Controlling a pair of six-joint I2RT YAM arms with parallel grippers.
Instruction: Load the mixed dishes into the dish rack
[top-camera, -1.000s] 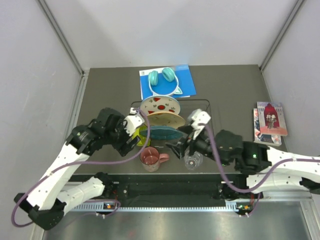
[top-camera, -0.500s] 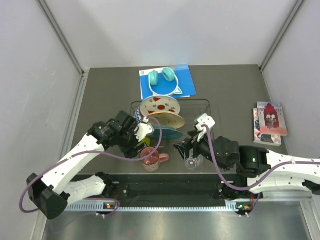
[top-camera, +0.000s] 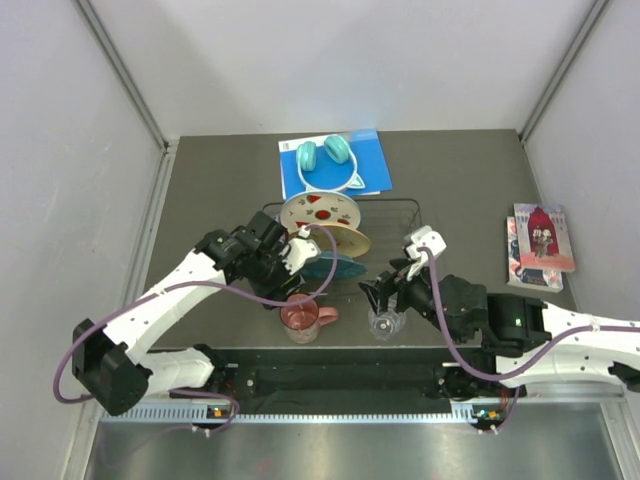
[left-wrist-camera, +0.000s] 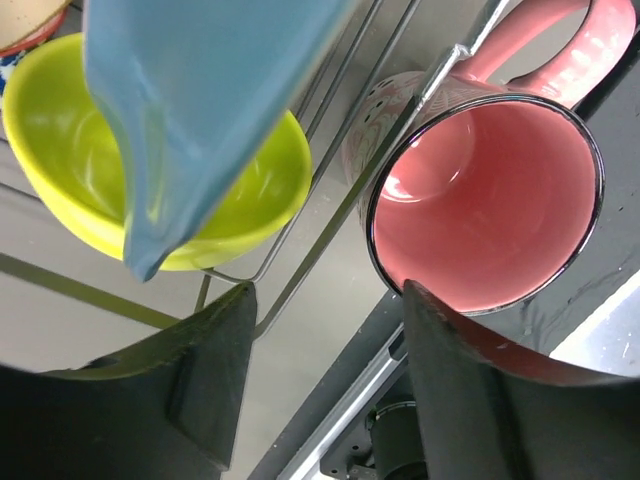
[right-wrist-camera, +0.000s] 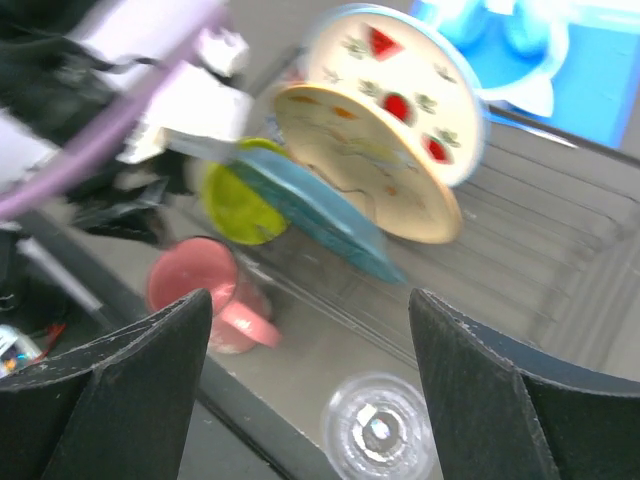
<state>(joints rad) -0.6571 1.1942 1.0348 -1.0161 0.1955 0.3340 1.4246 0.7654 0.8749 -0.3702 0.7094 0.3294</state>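
The black wire dish rack (top-camera: 400, 215) holds the watermelon plate (top-camera: 318, 210), the floral plate (top-camera: 338, 240) and the teal plate (top-camera: 335, 268) on edge. In the left wrist view the lime-green bowl (left-wrist-camera: 150, 170) lies in the rack under the teal plate (left-wrist-camera: 200, 90). The pink mug (top-camera: 303, 318) and the clear glass (top-camera: 385, 323) stand just in front of the rack. My left gripper (top-camera: 292, 274) is open and empty above the rack's near edge, beside the mug (left-wrist-camera: 490, 200). My right gripper (top-camera: 381, 294) is open and empty above the glass (right-wrist-camera: 378, 430). The small patterned bowl is mostly out of view.
Teal cat-ear headphones (top-camera: 325, 155) lie on a blue flat book (top-camera: 365, 165) behind the rack. Two small books (top-camera: 540, 245) lie at the table's right edge. A black rail (top-camera: 330, 375) runs along the near edge between the arm bases.
My left gripper has moved right, from the rack's left end to its near edge by the mug. My right gripper has shifted right and sits over the glass.
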